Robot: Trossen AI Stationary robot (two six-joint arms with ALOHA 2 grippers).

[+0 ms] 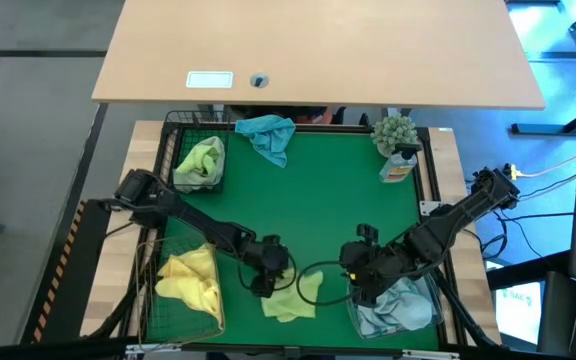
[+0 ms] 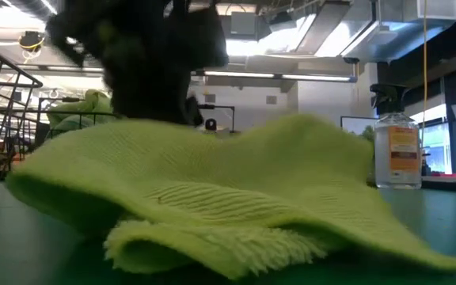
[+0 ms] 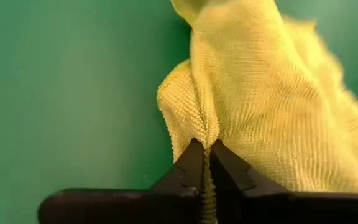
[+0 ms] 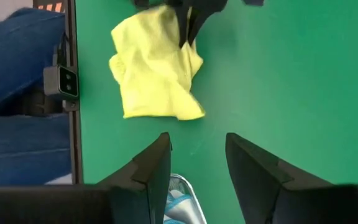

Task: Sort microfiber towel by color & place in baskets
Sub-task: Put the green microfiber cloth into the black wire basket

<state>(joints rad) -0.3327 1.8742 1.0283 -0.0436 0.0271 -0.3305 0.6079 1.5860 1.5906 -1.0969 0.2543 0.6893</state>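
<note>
I see the yellow towel (image 1: 294,296) lying crumpled on the green mat (image 1: 328,200) near the front edge of the table, between the two front baskets. In the left wrist view a ridge of its cloth (image 3: 204,124) runs straight into the left gripper (image 1: 265,283), and the two dark fingers (image 3: 188,171) are pinched together on that fold. From above, the gripper sits at the towel's left edge, right on it, with most of the cloth spreading away to the right.

Left of that, the tan wire basket (image 1: 153,300) holds more yellow cloth (image 1: 190,278). Behind it the black wire basket (image 1: 173,135) holds green cloth (image 1: 201,160). A blue towel (image 1: 268,135) lies loose on the mat at the back, just beside that basket.

The right gripper (image 1: 358,285) hangs just right of the yellow towel, at the near corner of the clear tub (image 1: 430,318), which holds pale blue cloth (image 1: 398,305). Its fingers (image 4: 154,168) stand apart with nothing between them, over bare mat, clear of the towel.

At the back right stand a small potted plant (image 1: 396,132) and a spray bottle (image 2: 396,150).
</note>
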